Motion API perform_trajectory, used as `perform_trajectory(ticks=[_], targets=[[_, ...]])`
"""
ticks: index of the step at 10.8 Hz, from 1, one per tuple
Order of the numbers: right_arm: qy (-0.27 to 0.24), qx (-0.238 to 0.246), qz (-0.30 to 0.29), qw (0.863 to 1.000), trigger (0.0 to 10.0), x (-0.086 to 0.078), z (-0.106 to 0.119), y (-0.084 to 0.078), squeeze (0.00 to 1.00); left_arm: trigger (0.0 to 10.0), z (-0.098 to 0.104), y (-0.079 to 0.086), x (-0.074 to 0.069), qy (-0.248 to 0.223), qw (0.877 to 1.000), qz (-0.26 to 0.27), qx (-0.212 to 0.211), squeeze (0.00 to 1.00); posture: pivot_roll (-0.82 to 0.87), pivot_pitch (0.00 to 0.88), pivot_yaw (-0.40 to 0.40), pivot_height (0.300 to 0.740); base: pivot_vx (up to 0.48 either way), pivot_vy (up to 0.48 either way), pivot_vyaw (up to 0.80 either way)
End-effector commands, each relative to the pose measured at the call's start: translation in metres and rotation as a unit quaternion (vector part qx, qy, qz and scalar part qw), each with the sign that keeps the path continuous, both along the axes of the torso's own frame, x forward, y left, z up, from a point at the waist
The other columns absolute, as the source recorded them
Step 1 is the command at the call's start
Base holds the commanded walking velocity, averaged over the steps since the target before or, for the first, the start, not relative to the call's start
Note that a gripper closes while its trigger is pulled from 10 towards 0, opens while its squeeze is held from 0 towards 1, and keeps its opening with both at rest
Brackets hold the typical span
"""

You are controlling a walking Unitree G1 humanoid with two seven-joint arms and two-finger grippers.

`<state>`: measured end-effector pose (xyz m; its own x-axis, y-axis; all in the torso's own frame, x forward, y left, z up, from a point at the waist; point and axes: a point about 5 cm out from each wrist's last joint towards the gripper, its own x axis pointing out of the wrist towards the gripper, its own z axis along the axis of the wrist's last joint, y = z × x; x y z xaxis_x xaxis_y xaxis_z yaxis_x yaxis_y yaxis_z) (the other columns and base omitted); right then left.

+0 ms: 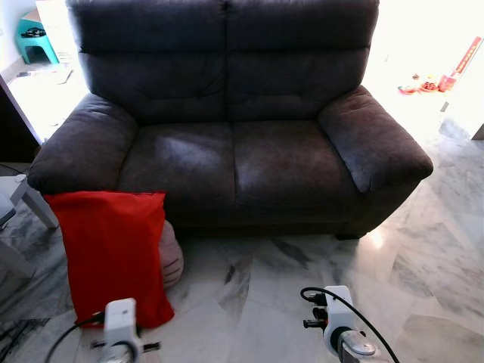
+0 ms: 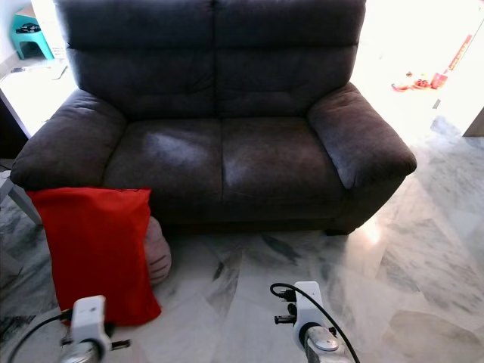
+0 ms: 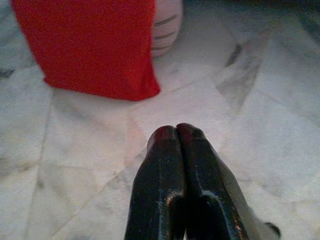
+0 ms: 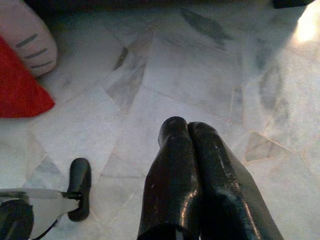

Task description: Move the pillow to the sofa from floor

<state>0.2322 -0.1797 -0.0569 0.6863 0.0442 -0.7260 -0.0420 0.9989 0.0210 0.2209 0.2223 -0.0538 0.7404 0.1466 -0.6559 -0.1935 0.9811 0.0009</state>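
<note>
Daylight blows out both upper corners, the sofa (image 1: 227, 136) stays dim, and wrist views are softly blurred.

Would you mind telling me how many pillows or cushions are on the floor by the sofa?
2. A red pillow stands on the floor, leaning against the sofa below its left armrest; a pinkish striped cushion sits half hidden behind it. Others may be hidden.

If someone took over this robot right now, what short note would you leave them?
Left gripper: shut, holding nothing, high over the floor in front of the red pillow.
Right gripper: shut, holding nothing, over bare marble floor.
The pillow stands on the floor, leaning against the sofa front by its left armrest, with a pale striped cushion behind it.
Done: nothing yet.
Left: grasp the pillow, lift it, set it on the sofa seat.
</note>
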Motion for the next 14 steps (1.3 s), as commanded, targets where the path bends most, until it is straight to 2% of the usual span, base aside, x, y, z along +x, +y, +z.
perform_trajectory(ticks=[1, 3, 5, 7, 8, 14], targets=[[0.007, -0.004, -0.016, 1.000, 10.0, -0.004, -0.002, -0.007, 0.00, 10.0, 0.002, -0.003, 0.004, -0.006, 1.000, -0.008, 0.002, 0.00, 0.05, 0.031, -0.022, 0.740, 0.000, 0.000, 0.00], [0.024, -0.001, -0.033, 0.999, 10.0, -0.015, -0.008, -0.010, 0.00, 10.0, 0.000, -0.011, 0.004, -0.001, 1.000, -0.020, -0.016, 0.00, 0.06, 0.039, -0.023, 0.740, 0.000, 0.000, 0.00], [0.034, -0.002, -0.040, 0.999, 10.0, -0.021, -0.012, -0.009, 0.00, 10.0, -0.003, -0.011, -0.001, 0.008, 1.000, -0.028, -0.007, 0.00, 0.06, 0.041, -0.022, 0.740, 0.000, 0.000, 0.00], [0.034, -0.001, -0.042, 0.999, 10.0, -0.023, -0.013, -0.009, 0.00, 10.0, -0.005, -0.008, -0.005, 0.014, 1.000, -0.023, -0.006, 0.00, 0.06, 0.046, -0.018, 0.740, 0.000, 0.000, 0.00], [0.031, -0.010, -0.037, 0.999, 10.0, -0.021, -0.012, -0.010, 0.00, 10.0, -0.010, -0.005, -0.015, 0.025, 0.999, -0.022, -0.002, 0.00, 0.07, 0.056, -0.013, 0.740, 0.000, 0.000, 0.00], [0.029, -0.013, -0.040, 0.999, 10.0, -0.020, -0.011, -0.011, 0.00, 10.0, -0.011, -0.005, -0.017, 0.027, 0.999, -0.023, -0.001, 0.00, 0.07, 0.057, -0.012, 0.740, 0.000, 0.000, 0.00]])
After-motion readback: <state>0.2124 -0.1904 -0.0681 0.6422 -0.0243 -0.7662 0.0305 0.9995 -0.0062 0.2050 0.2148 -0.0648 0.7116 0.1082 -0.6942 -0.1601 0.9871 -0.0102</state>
